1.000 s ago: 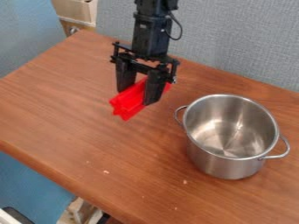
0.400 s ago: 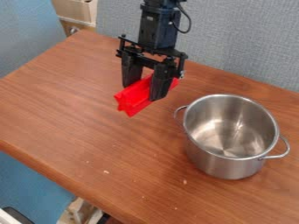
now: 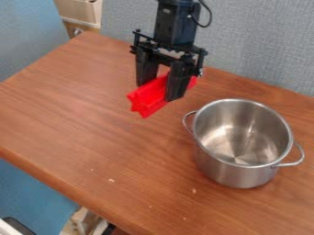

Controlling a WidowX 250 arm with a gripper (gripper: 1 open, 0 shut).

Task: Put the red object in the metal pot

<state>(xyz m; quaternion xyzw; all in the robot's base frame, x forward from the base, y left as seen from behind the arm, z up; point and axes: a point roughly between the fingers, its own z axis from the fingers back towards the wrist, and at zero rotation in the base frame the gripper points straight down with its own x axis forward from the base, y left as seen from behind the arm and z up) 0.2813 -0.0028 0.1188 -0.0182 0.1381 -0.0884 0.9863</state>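
Observation:
The red object [image 3: 150, 97] is a bright red elongated block, held tilted in the air above the wooden table [image 3: 73, 110]. My gripper [image 3: 166, 84] is shut on its upper end, fingers pointing down. The block hangs left of the metal pot [image 3: 243, 140], a shiny round steel pot with a loop handle on each side, standing upright on the table's right part. The pot looks empty inside.
The table's front edge runs diagonally along the lower left. A blue wall stands behind the table, and a beige box [image 3: 81, 11] sits at the top left corner.
My gripper has risen and shifted right toward the pot, carrying the red object with it. The pot has not moved.

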